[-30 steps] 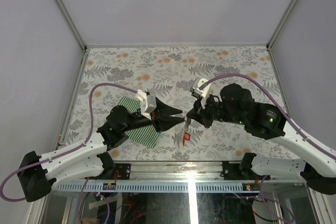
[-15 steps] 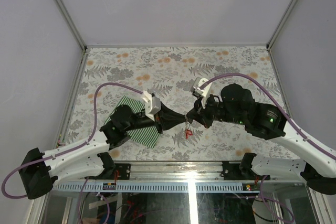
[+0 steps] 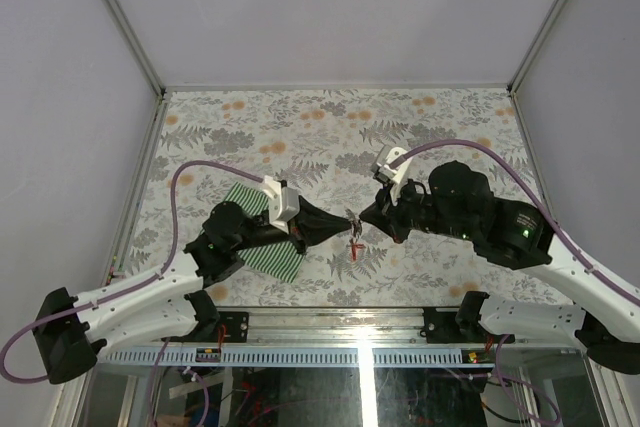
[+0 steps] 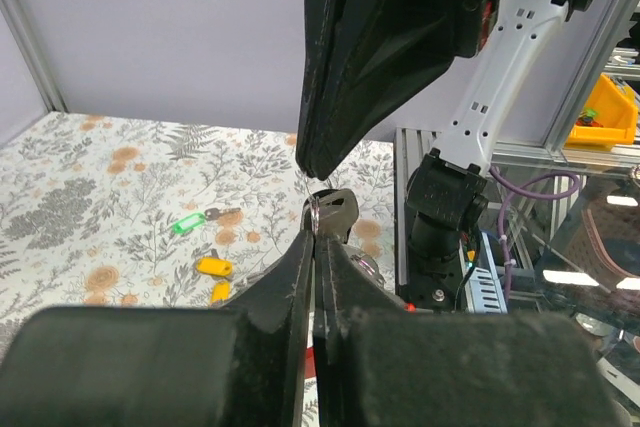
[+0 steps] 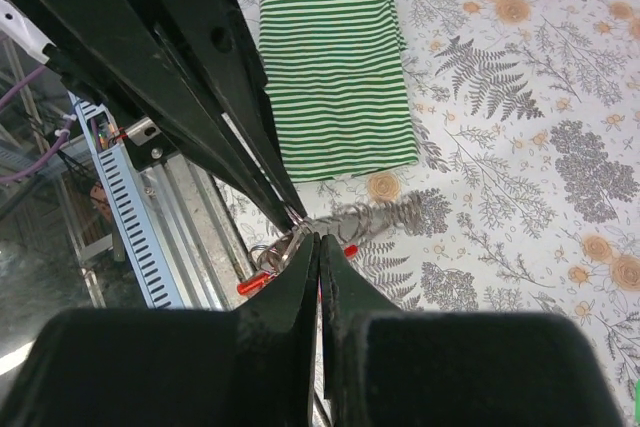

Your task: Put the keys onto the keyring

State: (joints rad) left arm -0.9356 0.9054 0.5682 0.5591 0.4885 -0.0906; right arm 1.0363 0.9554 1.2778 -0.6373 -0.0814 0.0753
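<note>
The keyring (image 3: 351,219) hangs above the table's front middle between both gripper tips, its red tag (image 3: 353,250) dangling below. My left gripper (image 3: 343,217) comes in from the left and is shut on the thin grey ring (image 4: 315,212). My right gripper (image 3: 360,215) meets it from the right, shut on the same keyring (image 5: 278,245); the red tag (image 5: 252,285) shows just beside its tips. In the left wrist view the keys lie on the floral table beyond: one with a green tag (image 4: 185,224) and two with yellow tags (image 4: 213,266). They are hidden in the top view.
A green-and-white striped cloth (image 3: 262,247) lies under my left arm, shown flat in the right wrist view (image 5: 335,77). The table's near edge and metal rail (image 3: 360,312) run just below the grippers. Grey walls enclose the table on three sides.
My left gripper has closed from partly open at the keyring. The right gripper shifted slightly right, and the red tag rose a little.
</note>
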